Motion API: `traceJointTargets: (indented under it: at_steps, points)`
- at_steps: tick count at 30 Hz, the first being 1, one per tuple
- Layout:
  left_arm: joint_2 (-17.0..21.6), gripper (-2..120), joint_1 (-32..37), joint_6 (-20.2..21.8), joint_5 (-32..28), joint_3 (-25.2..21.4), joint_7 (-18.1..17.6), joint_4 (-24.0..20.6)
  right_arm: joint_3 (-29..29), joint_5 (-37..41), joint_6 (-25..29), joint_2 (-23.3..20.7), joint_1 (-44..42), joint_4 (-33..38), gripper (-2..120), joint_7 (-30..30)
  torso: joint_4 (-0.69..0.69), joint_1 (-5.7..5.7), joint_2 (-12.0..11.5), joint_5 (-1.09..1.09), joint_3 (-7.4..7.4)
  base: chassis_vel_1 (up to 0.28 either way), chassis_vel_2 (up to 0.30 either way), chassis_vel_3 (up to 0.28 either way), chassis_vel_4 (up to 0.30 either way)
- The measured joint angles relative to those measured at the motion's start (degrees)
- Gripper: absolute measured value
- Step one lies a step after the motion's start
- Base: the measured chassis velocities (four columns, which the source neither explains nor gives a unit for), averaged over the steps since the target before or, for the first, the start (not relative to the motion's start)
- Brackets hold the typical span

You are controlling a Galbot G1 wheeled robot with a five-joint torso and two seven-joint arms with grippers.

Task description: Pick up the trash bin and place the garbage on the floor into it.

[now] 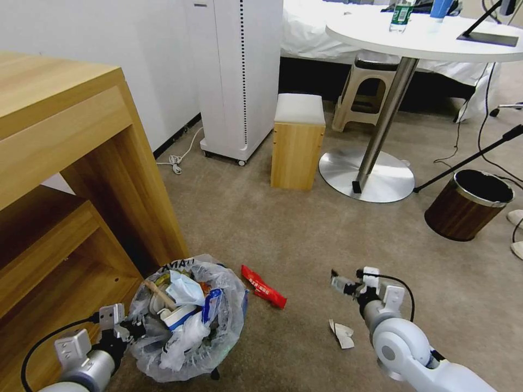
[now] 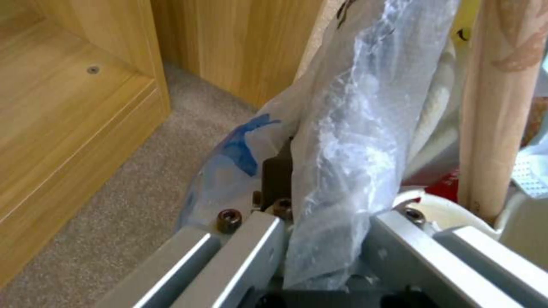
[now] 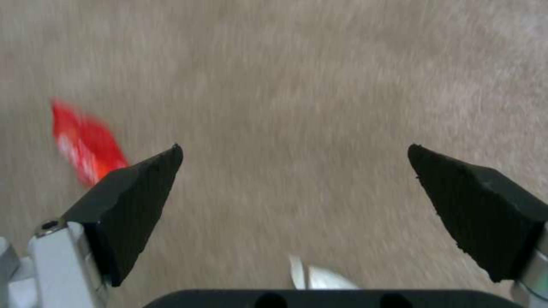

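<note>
The trash bin point(image 1: 188, 321), lined with a crinkled clear bag point(image 2: 342, 128), sits low beside the wooden desk and is stuffed with cups, tissue and a wooden stick point(image 2: 496, 107). My left gripper point(image 1: 131, 329) is shut on the bin's left rim, with the bag pinched between its fingers point(image 2: 268, 239). On the beige carpet floor point(image 1: 305, 228) lie a red wrapper point(image 1: 264, 287) and a white paper scrap point(image 1: 342, 333). My right gripper point(image 1: 339, 283) hovers over the carpet beyond the scrap, open and holding nothing. In the right wrist view the right gripper point(image 3: 297, 179) has the red wrapper point(image 3: 85, 145) on one side and the scrap point(image 3: 320, 278) close under it.
The wooden desk point(image 1: 81, 179) stands hard against the bin on the left. Farther off are a small wooden stool point(image 1: 298, 141), a white appliance point(image 1: 239, 76), a round table's steel base point(image 1: 366, 175) and a brown cylindrical bin point(image 1: 468, 204). Cables trail at the right.
</note>
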Motion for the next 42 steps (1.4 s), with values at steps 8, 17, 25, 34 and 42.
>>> traceJointTargets:
  at_steps: [8,17,25,34,42]
  points:
    - [-0.2,0,0.3,-0.1,0.3,-0.1,0.2,0.1,-2.3,-0.5,-2.2,-3.4,-0.5,1.5,100,-1.8,0.00,0.00,0.0,-0.01,-0.01,0.000,0.000,0.000,0.000]
    - [0.0,0,0.9,-0.2,0.5,-0.4,0.3,-0.5,-0.9,-0.6,-5.8,-6.3,-1.2,1.3,100,-6.7,0.01,0.00,0.0,-0.01,0.00,0.000,0.000,0.000,0.000]
    - [-0.6,0,1.3,-0.5,1.4,-0.3,0.7,-0.3,-8.2,2.7,-14.3,-10.5,3.1,-1.4,100,-5.2,0.02,0.00,0.0,-0.01,0.00,0.000,0.000,0.000,0.000]
    - [-1.1,0,1.3,-1.1,2.1,-0.2,0.9,0.2,-16.9,2.6,-18.7,-11.2,6.8,-5.1,100,0.4,-0.01,0.00,0.0,-0.01,0.00,0.000,0.000,0.000,0.000]
    - [-1.8,0,1.4,-1.3,2.4,-0.1,1.0,0.9,-24.9,1.6,-18.9,-8.7,13.3,-11.2,100,0.0,0.01,0.00,0.0,-0.01,0.00,0.000,0.000,0.000,0.000]
